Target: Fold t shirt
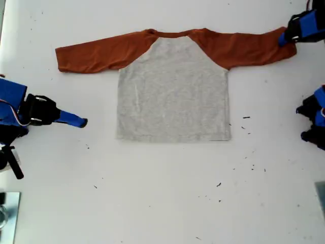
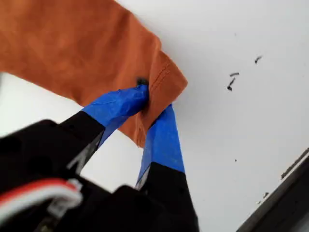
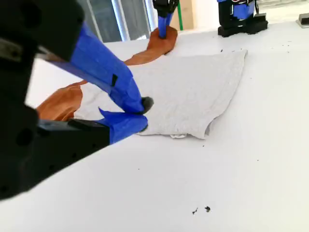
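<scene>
Noted a white table (image 1: 152,213), dotted with small dark specks (image 1: 219,184) toward the exterior view's lower right. Spotted a shiny metal piece (image 1: 7,213) at that view's lower-left corner. Glimpsed window frames (image 3: 120,19) and a green post (image 3: 180,14) behind the table, blurred.

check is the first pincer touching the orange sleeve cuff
Touching. The first wrist view shows my first pincer pinching the t shirt at its sleeve cuff, fabric bunched between the blue tips.
</scene>
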Robot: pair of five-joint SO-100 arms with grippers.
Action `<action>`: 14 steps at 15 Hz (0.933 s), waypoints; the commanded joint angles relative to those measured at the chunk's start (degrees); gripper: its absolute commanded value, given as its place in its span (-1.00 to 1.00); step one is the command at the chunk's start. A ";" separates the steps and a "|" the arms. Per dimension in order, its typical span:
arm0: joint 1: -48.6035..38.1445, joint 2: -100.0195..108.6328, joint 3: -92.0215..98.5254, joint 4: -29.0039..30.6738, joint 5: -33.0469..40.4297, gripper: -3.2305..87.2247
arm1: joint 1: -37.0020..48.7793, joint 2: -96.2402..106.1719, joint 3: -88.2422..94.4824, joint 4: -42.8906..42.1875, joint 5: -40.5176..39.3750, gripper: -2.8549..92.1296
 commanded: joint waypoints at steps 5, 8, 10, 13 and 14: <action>-1.14 0.35 0.70 -0.09 0.88 -0.93 | -34.45 -0.79 -32.87 14.50 18.11 -0.87; -0.53 0.35 0.70 -0.09 0.97 -0.93 | -50.71 -14.41 -42.10 7.65 26.81 -0.87; -0.97 0.35 0.70 -0.09 0.97 -0.93 | -57.66 -25.75 -50.54 5.45 28.83 -0.73; -0.26 0.35 0.70 -0.09 1.05 -0.90 | -62.84 -36.65 -65.21 9.05 30.32 -0.63; 0.00 0.35 0.70 0.00 1.05 -0.87 | -63.19 -35.60 -65.74 9.58 30.41 -0.63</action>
